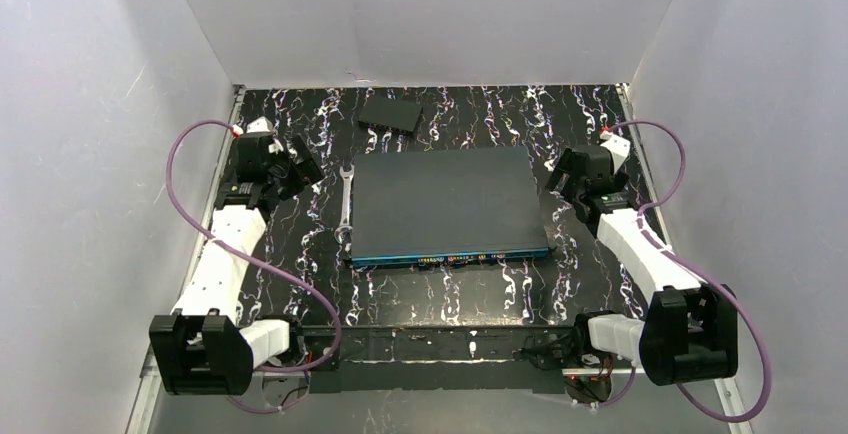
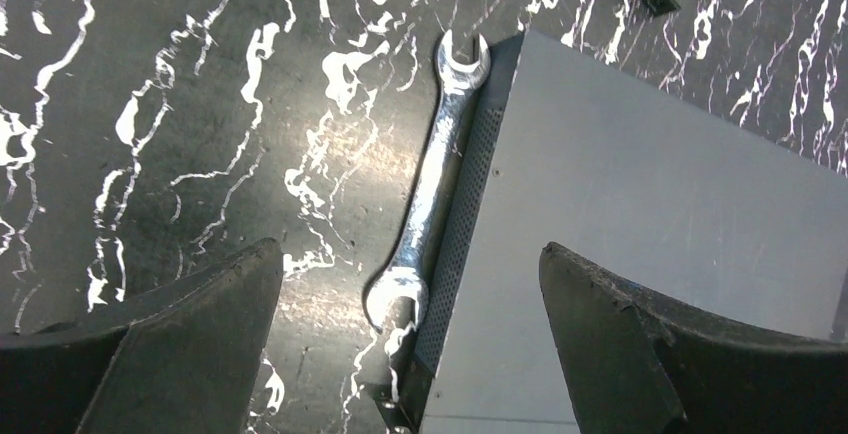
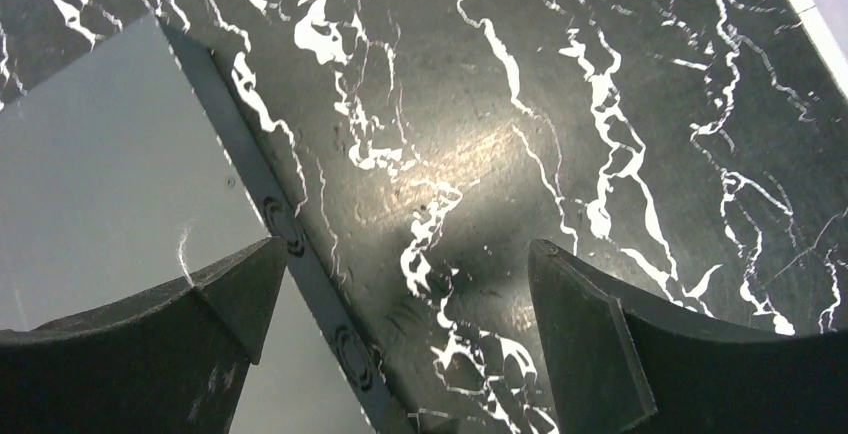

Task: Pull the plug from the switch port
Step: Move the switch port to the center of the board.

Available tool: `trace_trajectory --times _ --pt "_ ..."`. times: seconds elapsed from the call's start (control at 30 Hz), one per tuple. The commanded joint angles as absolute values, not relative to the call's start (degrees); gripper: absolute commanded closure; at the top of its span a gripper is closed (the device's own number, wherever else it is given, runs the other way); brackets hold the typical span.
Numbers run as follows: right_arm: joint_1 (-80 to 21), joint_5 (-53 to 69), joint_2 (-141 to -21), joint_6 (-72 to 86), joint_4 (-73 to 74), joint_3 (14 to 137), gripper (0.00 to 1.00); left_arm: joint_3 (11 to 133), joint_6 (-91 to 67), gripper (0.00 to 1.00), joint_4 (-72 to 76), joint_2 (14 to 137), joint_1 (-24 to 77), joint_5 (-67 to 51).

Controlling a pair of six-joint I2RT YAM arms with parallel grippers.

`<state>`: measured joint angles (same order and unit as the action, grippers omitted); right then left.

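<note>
Nothing is gripped yet, so I judge this the approach step. The left pincer [image 2: 408, 254] hangs with its fingers wide apart over the left edge of the switch [image 1: 442, 202]. The right pincer [image 3: 407, 247] is equally spread over the switch's right edge.

The switch lies flat in the middle of the bench [image 1: 480, 294]. It is a broad, smooth grey metal slab with perforated side walls, and its thin teal front [image 1: 450, 254] faces near. I cannot make out the plug among the tiny ports.

The next move probably calls for both pincers to drop to the side edges and close on the switch.

A shiny steel wrench [image 2: 435, 179] lies along the switch's left wall. A small black box [image 1: 391, 117] sits far behind on the veined black surface.
</note>
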<state>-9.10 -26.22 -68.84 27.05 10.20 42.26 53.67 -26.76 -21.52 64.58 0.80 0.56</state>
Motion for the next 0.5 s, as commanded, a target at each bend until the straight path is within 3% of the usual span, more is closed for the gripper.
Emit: trace_trajectory --times 0.0,0.3,0.47 --pt "-9.05 -20.25 -66.97 28.03 16.02 44.93 0.0 57.41 -26.93 0.01 -27.55 67.99 0.44 -5.63" --pt "-8.97 -5.16 -71.5 27.68 18.18 44.83 0.0 56.47 -28.22 0.02 -23.06 75.11 0.44 -27.27" --pt "-8.63 1.09 -76.16 27.6 17.5 45.67 0.0 57.44 -29.26 0.17 -22.17 81.52 0.46 -32.98"
